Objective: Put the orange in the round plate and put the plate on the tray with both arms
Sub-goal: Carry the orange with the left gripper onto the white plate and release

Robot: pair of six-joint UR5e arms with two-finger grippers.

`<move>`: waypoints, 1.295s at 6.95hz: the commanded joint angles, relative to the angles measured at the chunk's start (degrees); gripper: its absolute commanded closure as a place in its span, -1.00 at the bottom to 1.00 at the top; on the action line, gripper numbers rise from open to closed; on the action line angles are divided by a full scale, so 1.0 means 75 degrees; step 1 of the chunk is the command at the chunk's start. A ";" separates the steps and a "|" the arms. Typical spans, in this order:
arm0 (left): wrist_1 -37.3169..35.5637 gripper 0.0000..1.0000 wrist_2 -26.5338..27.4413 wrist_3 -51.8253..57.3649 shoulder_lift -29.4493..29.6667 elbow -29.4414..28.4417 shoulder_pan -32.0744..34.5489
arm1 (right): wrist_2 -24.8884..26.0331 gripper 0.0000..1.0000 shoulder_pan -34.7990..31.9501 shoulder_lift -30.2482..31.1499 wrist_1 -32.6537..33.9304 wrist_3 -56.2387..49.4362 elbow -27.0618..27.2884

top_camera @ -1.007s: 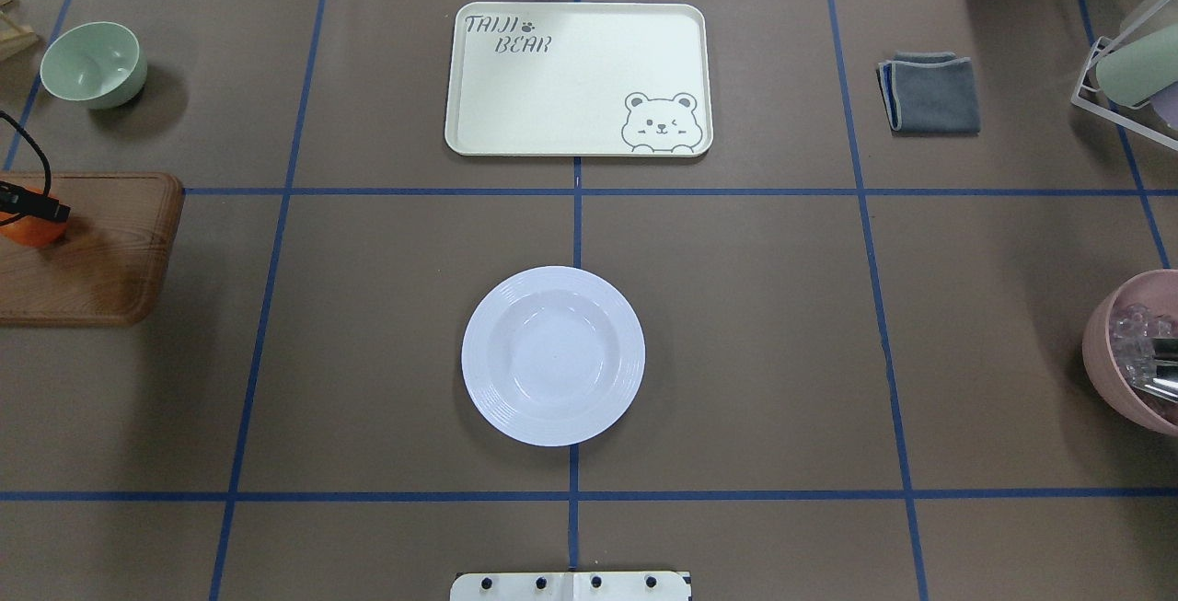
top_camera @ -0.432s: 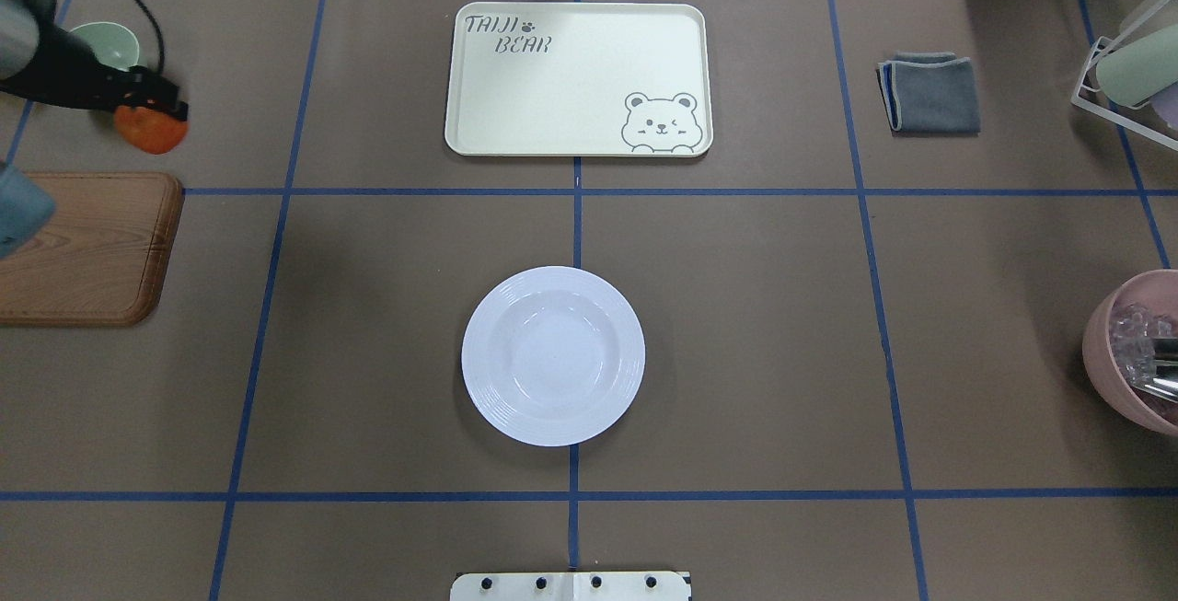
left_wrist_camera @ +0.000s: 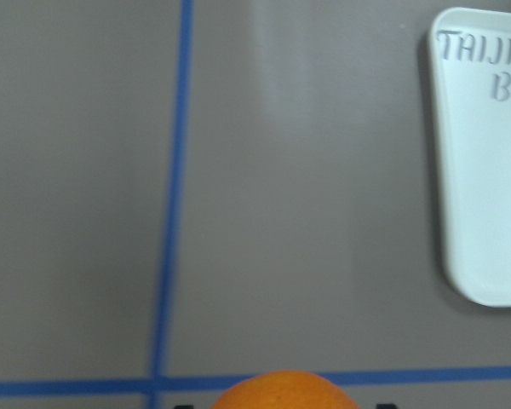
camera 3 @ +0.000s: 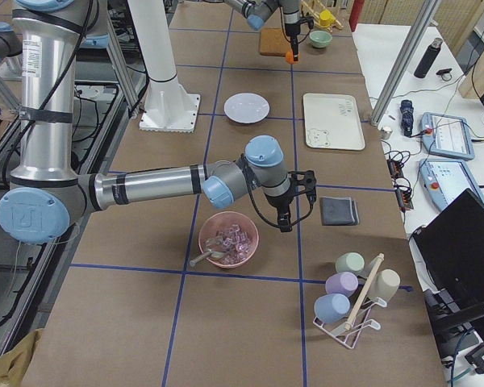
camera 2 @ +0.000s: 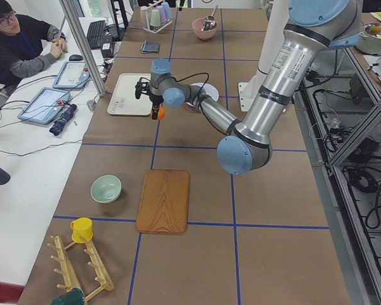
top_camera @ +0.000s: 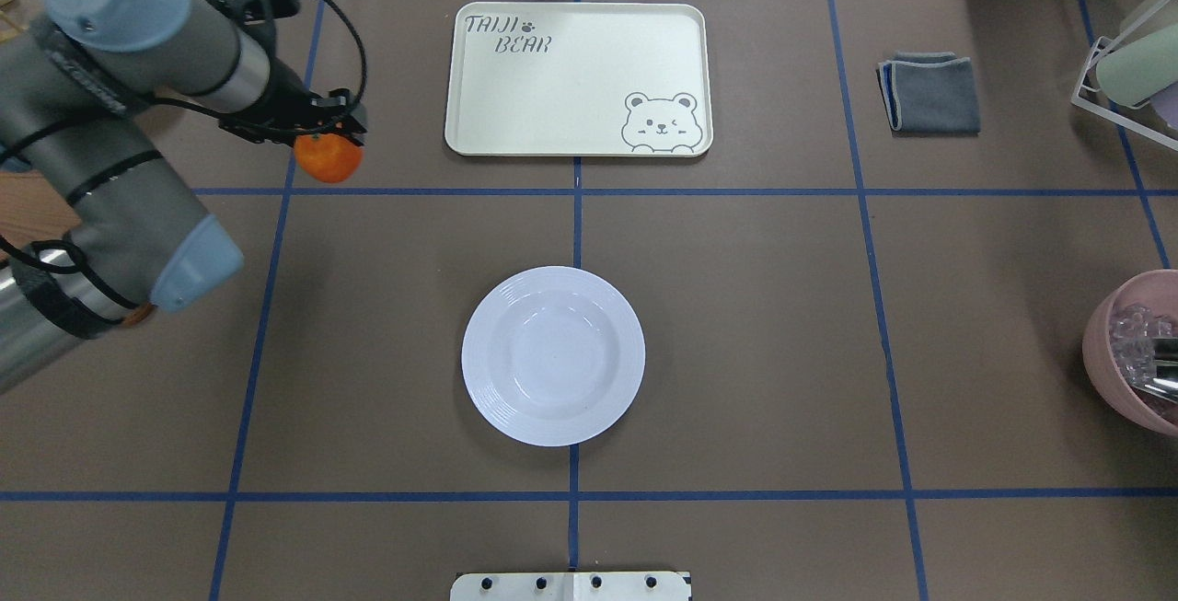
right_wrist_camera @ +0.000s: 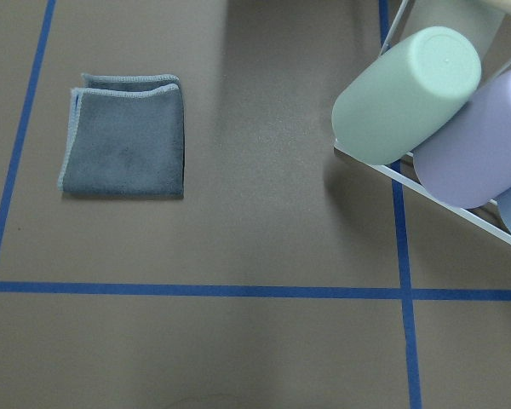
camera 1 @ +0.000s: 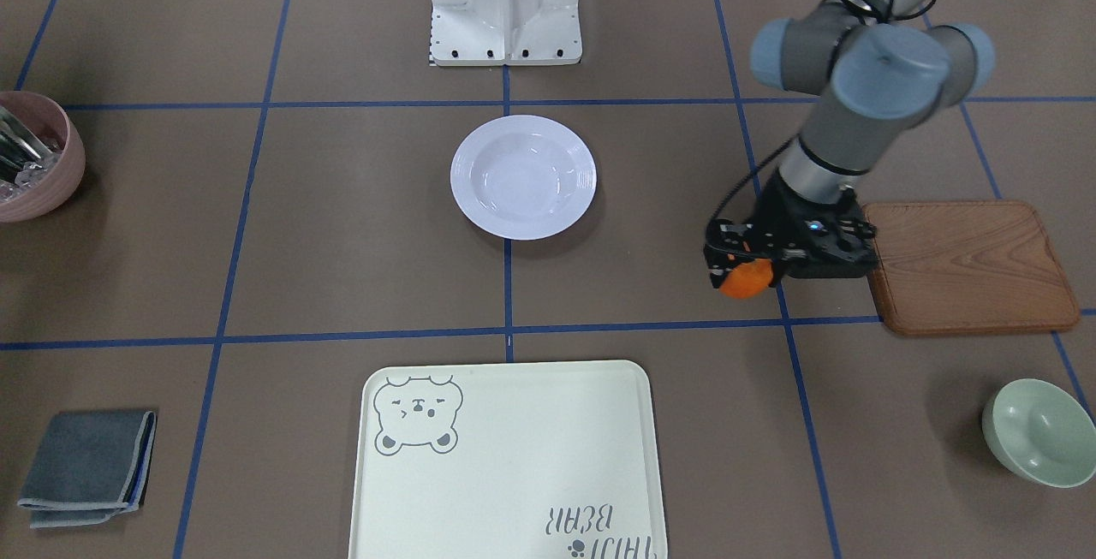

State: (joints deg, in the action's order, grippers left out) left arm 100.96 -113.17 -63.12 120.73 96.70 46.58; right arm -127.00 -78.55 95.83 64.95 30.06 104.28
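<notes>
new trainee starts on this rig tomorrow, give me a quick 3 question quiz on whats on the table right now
1. True or false: the orange already lies in the round plate.
2. What holds the orange? A the left claw; B a person's hand; C nothing, it lies loose.
3. Short answer: in the overhead view, what sits between the tray and the white base mount?
Key: 1 false, the plate holds nothing; 2 A; 3 the round plate.
</notes>
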 commanded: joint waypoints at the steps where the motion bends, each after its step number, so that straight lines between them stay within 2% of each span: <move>1: -0.0839 1.00 0.1102 -0.1468 0.0880 0.0221 -0.1621 | 0.0000 -1.00 0.0078 -0.0028 0.0000 0.0011 0.0006; 2: -0.0840 1.00 0.1816 -0.1916 0.1035 0.0070 -0.2568 | 0.0000 -1.00 0.0101 -0.0028 0.0000 0.0023 0.0006; 3: -0.0793 1.00 0.2218 -0.2314 0.1187 -0.0059 -0.3170 | 0.0000 -1.00 0.0102 -0.0028 0.0000 0.0023 0.0017; 4: -0.0781 1.00 0.2361 -0.2400 0.1212 -0.0142 -0.3466 | 0.0000 -1.00 0.0102 -0.0028 0.0000 0.0023 0.0017; 5: -0.0770 0.85 0.2397 -0.2401 0.1223 -0.0154 -0.3619 | 0.0000 -1.00 0.0113 -0.0028 0.0000 0.0023 0.0017; 7: -0.0758 0.75 0.2398 -0.2517 0.1329 -0.0154 -0.3877 | 0.0000 -1.00 0.0125 -0.0028 0.0000 0.0023 0.0017; 8: -0.0723 0.00 0.2398 -0.2529 0.1341 -0.0154 -0.3867 | 0.0000 -1.00 0.0137 -0.0028 0.0000 0.0023 0.0017; 9: -0.0502 -0.96 0.2630 -0.2495 0.1341 -0.0178 -0.3867 | -0.0012 -1.00 0.0172 -0.0039 -0.0012 0.0023 0.0017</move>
State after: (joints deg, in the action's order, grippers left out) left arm 95.87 -94.76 -81.90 130.70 95.50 17.73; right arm -127.03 -77.49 95.60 64.93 30.23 104.41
